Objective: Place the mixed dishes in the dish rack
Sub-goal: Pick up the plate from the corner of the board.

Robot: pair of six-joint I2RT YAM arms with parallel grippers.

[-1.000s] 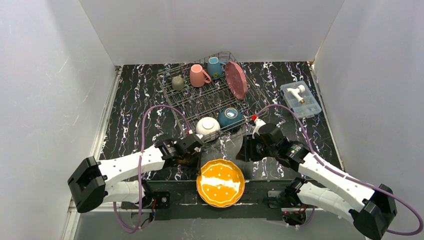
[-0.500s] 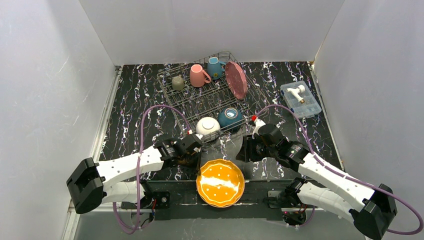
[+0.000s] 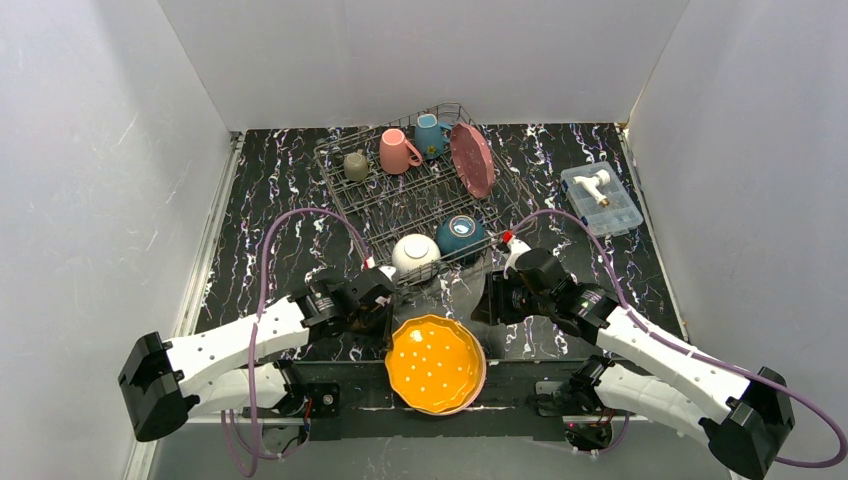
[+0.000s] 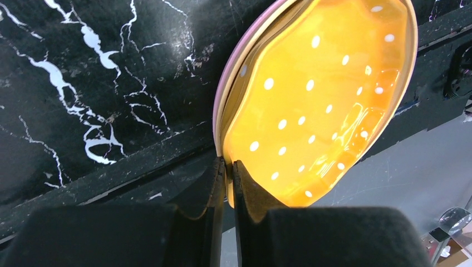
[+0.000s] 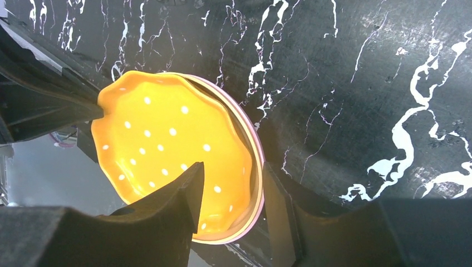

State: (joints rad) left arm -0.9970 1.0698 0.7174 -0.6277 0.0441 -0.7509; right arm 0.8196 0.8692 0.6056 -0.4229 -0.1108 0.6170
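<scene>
Orange plate (image 3: 434,363) has shifted; rack (image 3: 395,207) holds mugs (image 3: 399,151), bowls (image 3: 414,251).

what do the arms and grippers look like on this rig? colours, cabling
Both the left arm and right arm have white link shells with black joint housings and black bases. A purple cable loops from each. The left gripper and right gripper have matte black, wedge-shaped fingers.

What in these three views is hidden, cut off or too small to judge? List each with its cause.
- Top view: the orange plate covers whatever lies beneath it; only a pink rim shows.
- Top view: the item in the clear box is too small to identify.
- Right wrist view: the right end effector hides the plate's near rim with its fingers, so contact is unclear.
</scene>
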